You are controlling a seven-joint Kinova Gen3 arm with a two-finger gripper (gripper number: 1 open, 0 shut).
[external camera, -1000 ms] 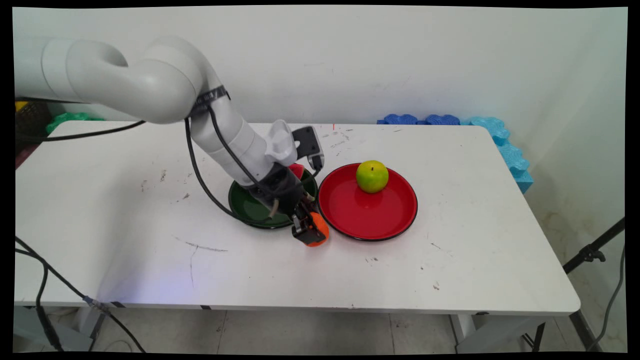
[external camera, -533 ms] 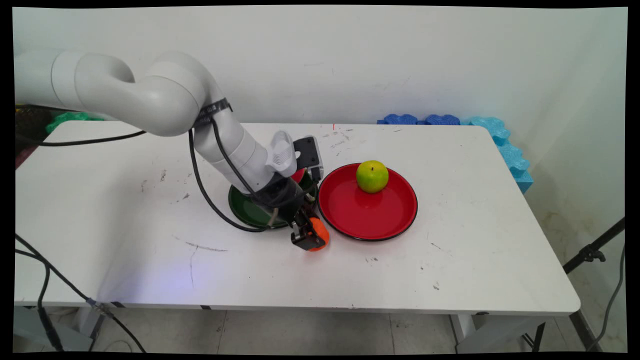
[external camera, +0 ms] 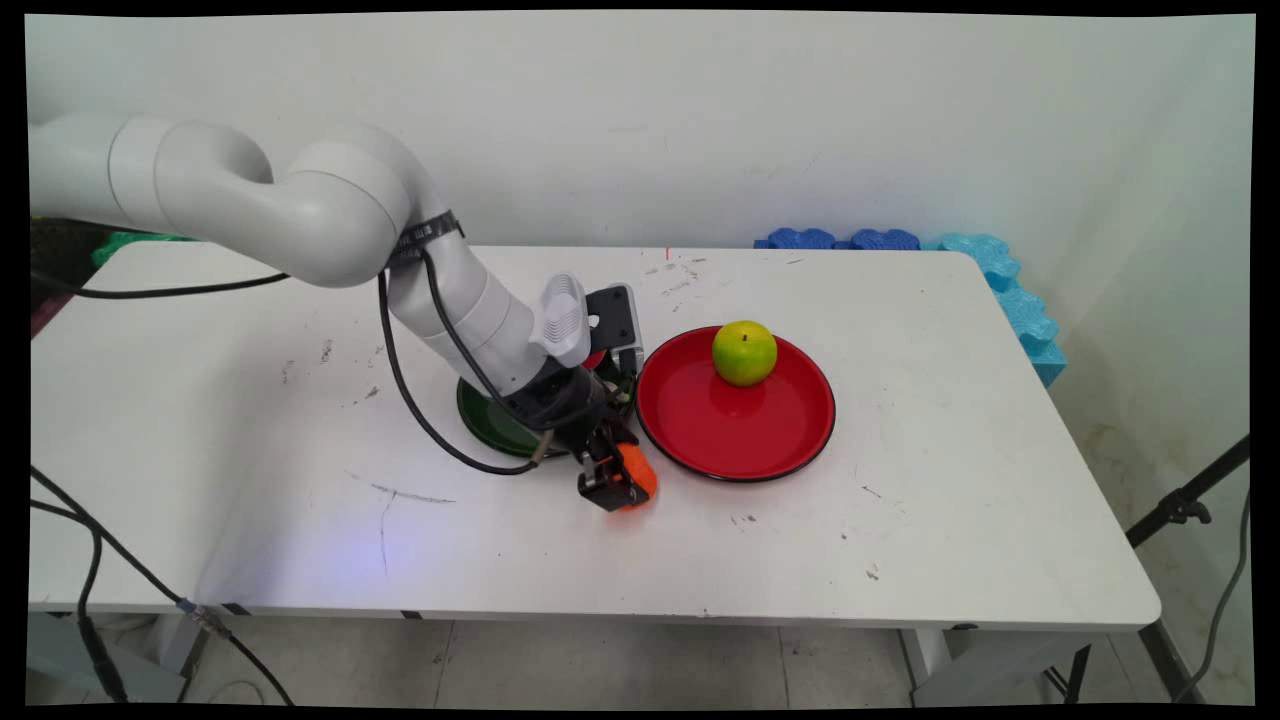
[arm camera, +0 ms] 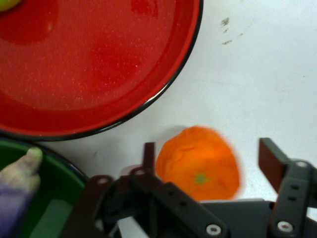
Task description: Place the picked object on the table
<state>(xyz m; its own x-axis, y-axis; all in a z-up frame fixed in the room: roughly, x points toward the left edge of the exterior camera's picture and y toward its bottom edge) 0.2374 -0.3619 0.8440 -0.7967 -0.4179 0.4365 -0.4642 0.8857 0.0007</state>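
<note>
Black tool (arm camera: 208, 163), fingers spread and released, straddles a round orange fruit (arm camera: 199, 162) with a green stem dimple on the white counter (arm camera: 267, 74).

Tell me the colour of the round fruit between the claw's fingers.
Orange, with a small green stem spot; the round fruit shows best in the hand view.

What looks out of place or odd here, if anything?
The orange lies on the bare table between the open fingers of the gripper, while the green apple sits on the red plate.
</note>
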